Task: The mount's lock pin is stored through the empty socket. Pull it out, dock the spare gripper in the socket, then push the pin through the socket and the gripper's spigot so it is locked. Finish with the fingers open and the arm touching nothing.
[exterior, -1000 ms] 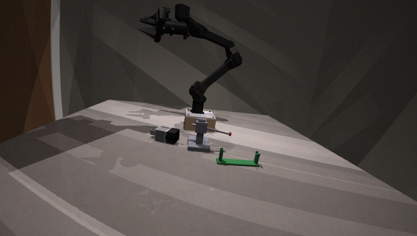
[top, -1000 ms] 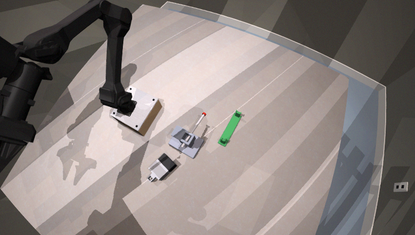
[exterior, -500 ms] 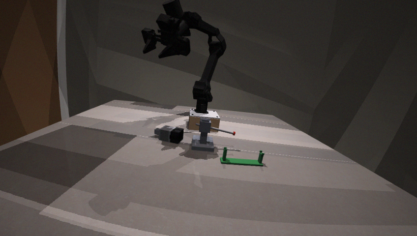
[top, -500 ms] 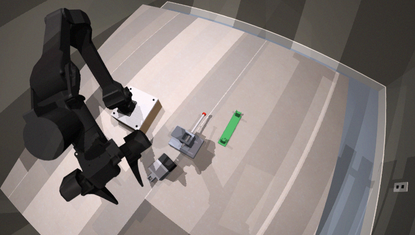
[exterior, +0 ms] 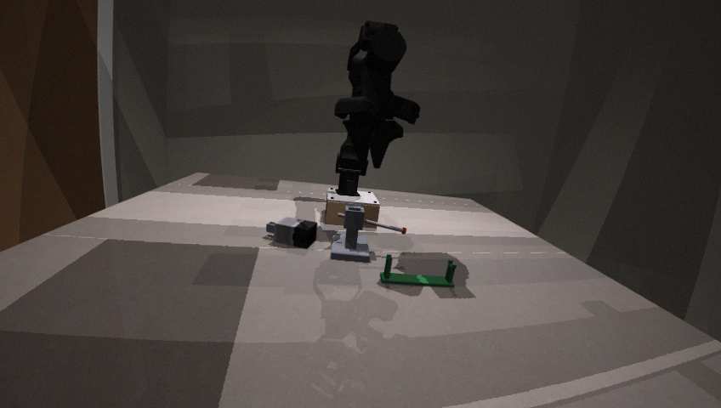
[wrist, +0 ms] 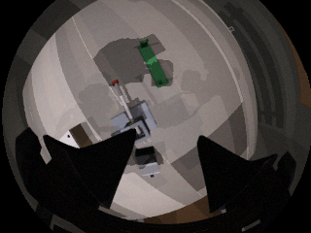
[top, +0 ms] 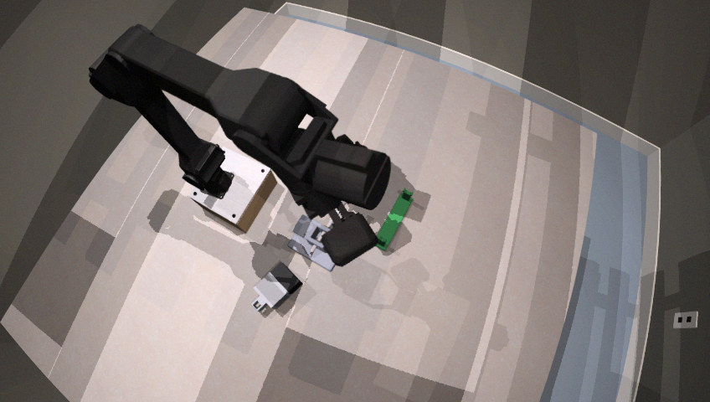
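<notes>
Exterior view: the robot's claw (exterior: pixel 373 164) (wrist: pixel 167 136) hung empty, partly open. The lock pin (exterior: pixel 387 225) (wrist: pixel 123 102) still crossed the socket (exterior: pixel 354 218) (wrist: pixel 141 132); pulling, docking and locking remained.

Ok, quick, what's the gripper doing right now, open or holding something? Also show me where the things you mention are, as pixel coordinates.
Gripper (exterior: pixel 370 164) (wrist: pixel 167 136): open, fingers apart with nothing between them; the lock pin (exterior: pixel 387 225) (wrist: pixel 124 103) is in the mount's socket.
</notes>
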